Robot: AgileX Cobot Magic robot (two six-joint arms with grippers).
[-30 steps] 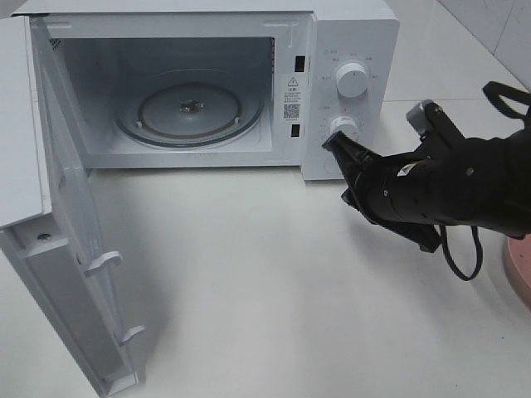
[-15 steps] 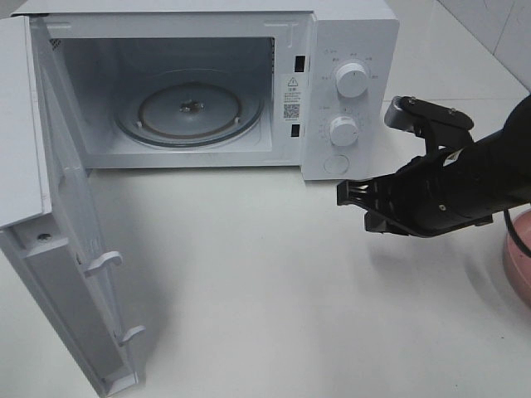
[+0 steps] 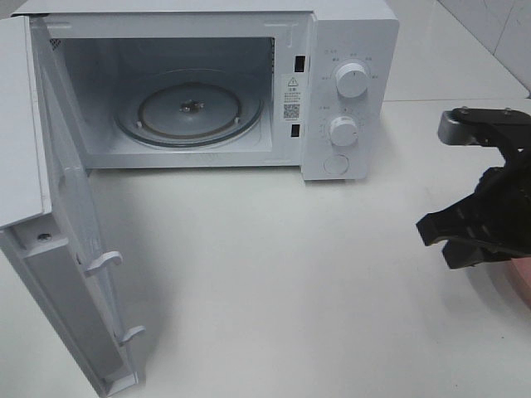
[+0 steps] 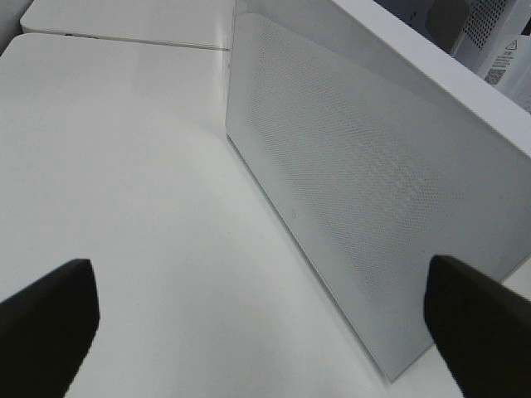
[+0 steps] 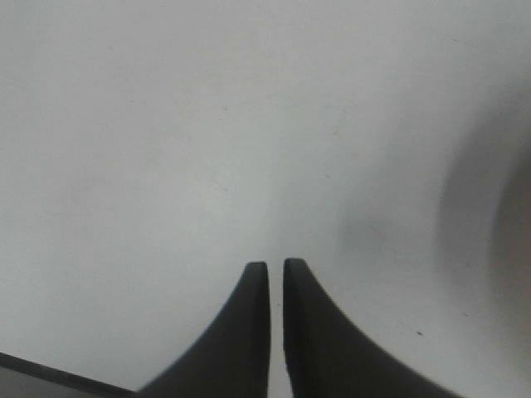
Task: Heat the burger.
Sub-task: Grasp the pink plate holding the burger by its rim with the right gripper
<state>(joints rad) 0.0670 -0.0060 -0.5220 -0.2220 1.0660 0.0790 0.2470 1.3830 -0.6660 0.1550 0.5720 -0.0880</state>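
**Microwave open, burger unseen**

High view: the boxy white microwave point(image 3: 348, 33) stands on the pale table point(image 3: 265, 274) with its white door point(image 3: 75, 249) swung open. The black right gripper point(image 3: 425, 232) hangs near a pink plate point(image 3: 524, 286). Left wrist: the black left gripper point(image 4: 264, 319) gapes wide, empty. Right wrist: fingers point(image 5: 249, 332) almost closed, empty. Where the burger is cannot be told.

Even, bright overhead light flooding white table point(image 3: 274, 298). Microwave point(image 3: 357, 37) cavity sitting dimmer, greyish. Door point(image 3: 70, 249) casting soft shadow toward 3 o'clock. Right wrist view blurring: right gripper point(image 5: 276, 269) edges going soft, grey smear darkening 3 o'clock.
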